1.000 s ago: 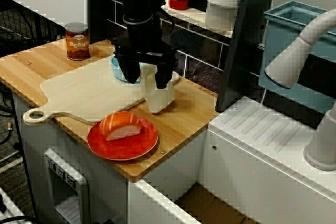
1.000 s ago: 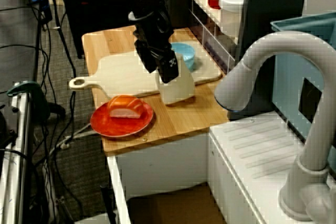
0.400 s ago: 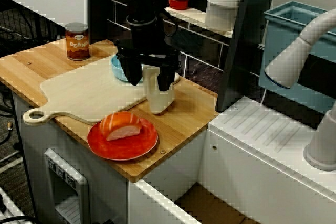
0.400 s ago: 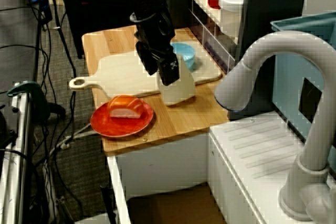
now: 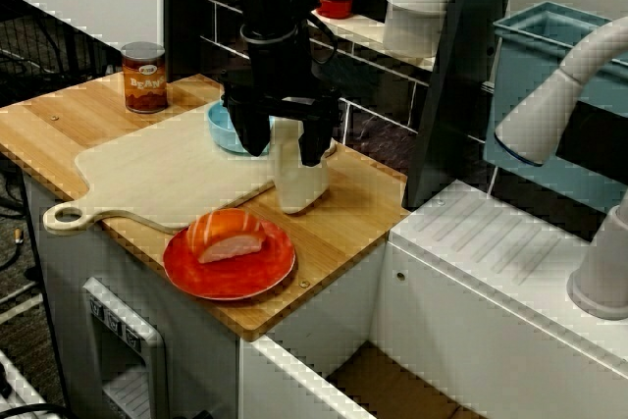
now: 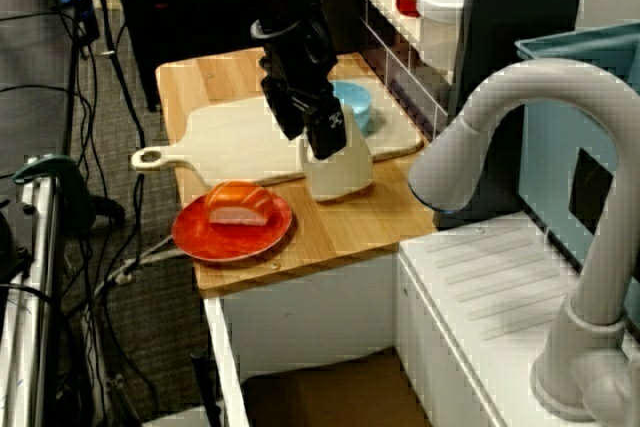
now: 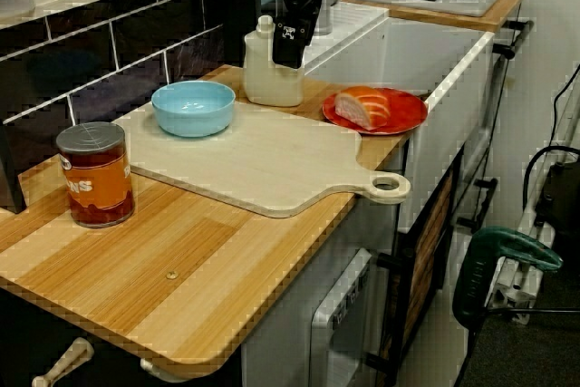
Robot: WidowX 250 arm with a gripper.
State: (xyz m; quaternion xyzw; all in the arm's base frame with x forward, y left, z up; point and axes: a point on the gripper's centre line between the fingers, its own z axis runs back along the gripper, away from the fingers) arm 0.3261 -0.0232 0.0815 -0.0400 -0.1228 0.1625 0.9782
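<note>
Black gripper (image 5: pixel 283 147) straddling the top of a white plastic bottle (image 5: pixel 300 183) on a wooden counter (image 5: pixel 358 213).

A pale cutting board (image 5: pixel 162 179) lies along the counter, and the bottle stands upright at the corner of the board, away from its handle. The jaws are spread to either side of the bottle's neck and clamp nothing that shows. A red plate (image 5: pixel 186 277) with salmon sushi (image 5: pixel 228 233) sits just in front of the bottle. A light blue bowl (image 5: pixel 221 127) rests on the board behind the gripper, and a beans can (image 5: pixel 144 77) stands well apart.
</note>
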